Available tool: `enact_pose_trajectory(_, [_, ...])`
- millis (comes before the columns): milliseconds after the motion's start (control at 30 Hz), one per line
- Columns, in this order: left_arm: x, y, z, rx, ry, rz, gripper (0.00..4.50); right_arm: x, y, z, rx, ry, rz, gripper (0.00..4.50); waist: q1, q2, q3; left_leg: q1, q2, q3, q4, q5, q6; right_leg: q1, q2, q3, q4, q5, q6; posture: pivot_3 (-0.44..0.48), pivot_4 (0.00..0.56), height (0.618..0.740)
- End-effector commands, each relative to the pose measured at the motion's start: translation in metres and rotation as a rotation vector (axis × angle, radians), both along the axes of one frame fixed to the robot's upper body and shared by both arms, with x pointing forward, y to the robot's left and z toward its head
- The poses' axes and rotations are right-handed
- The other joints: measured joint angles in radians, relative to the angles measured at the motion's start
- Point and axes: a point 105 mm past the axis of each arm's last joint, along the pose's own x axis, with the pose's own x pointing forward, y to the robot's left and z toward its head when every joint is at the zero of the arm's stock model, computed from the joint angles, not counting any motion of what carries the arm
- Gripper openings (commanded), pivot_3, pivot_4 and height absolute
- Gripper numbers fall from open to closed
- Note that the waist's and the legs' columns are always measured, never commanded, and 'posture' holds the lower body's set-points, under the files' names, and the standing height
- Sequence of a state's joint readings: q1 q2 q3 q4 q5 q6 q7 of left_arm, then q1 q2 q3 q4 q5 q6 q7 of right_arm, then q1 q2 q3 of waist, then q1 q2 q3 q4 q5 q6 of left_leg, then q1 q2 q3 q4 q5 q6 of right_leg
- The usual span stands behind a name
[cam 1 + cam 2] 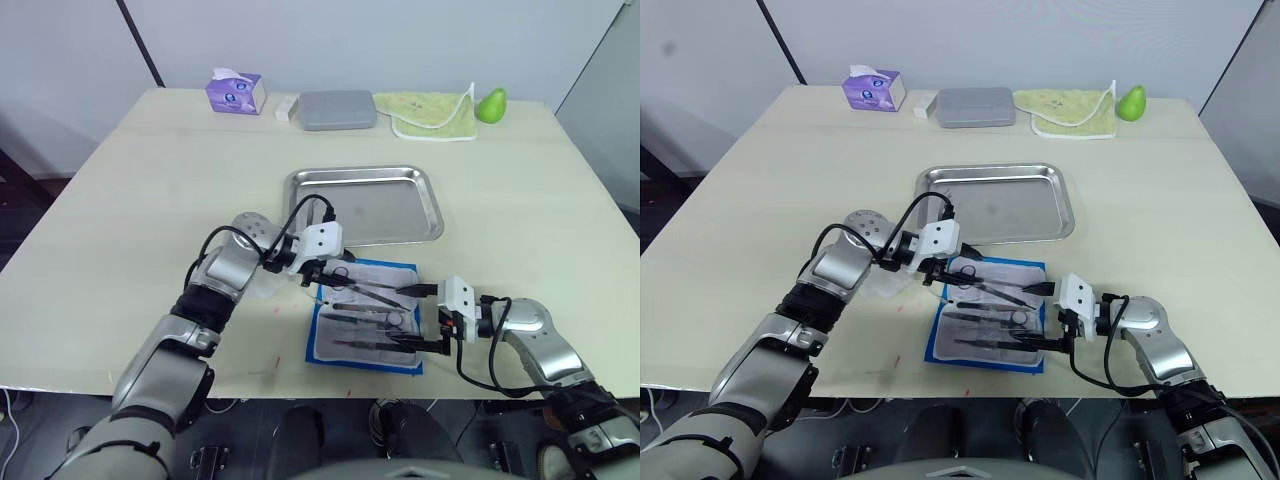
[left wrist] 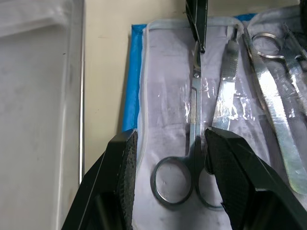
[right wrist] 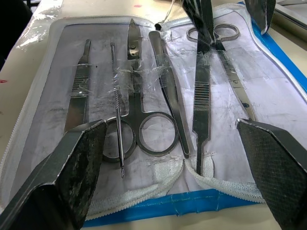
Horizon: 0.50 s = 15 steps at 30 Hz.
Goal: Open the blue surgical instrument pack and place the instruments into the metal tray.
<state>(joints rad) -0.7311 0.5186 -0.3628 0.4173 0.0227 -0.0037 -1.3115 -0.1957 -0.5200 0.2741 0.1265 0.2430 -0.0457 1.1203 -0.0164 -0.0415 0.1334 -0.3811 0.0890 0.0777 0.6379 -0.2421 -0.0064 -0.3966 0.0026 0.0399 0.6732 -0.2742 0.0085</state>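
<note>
The blue surgical instrument pack (image 1: 365, 318) lies unfolded near the table's front edge, whitish lining up. Several steel instruments (image 3: 144, 110) lie side by side in it: scissors, forceps and thin probes. My left gripper (image 2: 170, 136) hovers low over the pack's far side, open, its fingers either side of a pair of scissors (image 2: 189, 158) without touching them. My right gripper (image 3: 172, 127) reaches in from the pack's right end, wide open across most of the instruments. The metal tray (image 1: 400, 212) sits just beyond the pack with a thin steel instrument at its left end.
Along the table's far edge stand a purple tissue box (image 1: 235, 92), a grey hard case (image 1: 338, 110), a yellow-green cloth (image 1: 432, 115) and a green pear (image 1: 491, 104). A crumpled clear wrapper (image 1: 262, 288) lies left of the pack under my left forearm.
</note>
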Motion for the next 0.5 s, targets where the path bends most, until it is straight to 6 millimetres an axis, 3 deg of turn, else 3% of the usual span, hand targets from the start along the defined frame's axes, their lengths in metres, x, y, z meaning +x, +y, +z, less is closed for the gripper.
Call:
enact_pose_trajectory(33, [0.005, -0.002, 0.009, 0.008, -0.059, -0.016, 2.37, -0.018, -0.006, -0.04, -0.115, 0.143, -0.006, 4.5, 0.0, 0.0, 0.0, 0.0, 0.0, 0.0, 0.0, 0.0, 0.0, 0.0, 0.0, 0.0, 0.0, 0.0, 0.0, 0.0, 0.15, 0.74])
enact_pose_trajectory(500, [-0.005, 0.0, 0.005, 0.037, -0.056, -0.064, 2.37, -0.018, -0.006, -0.041, -0.116, 0.148, -0.009, 4.5, 0.0, 0.0, 0.0, 0.0, 0.0, 0.0, 0.0, 0.0, 0.0, 0.0, 0.0, 0.0, 0.0, 0.0, 0.0, 0.0, 0.15, 0.74])
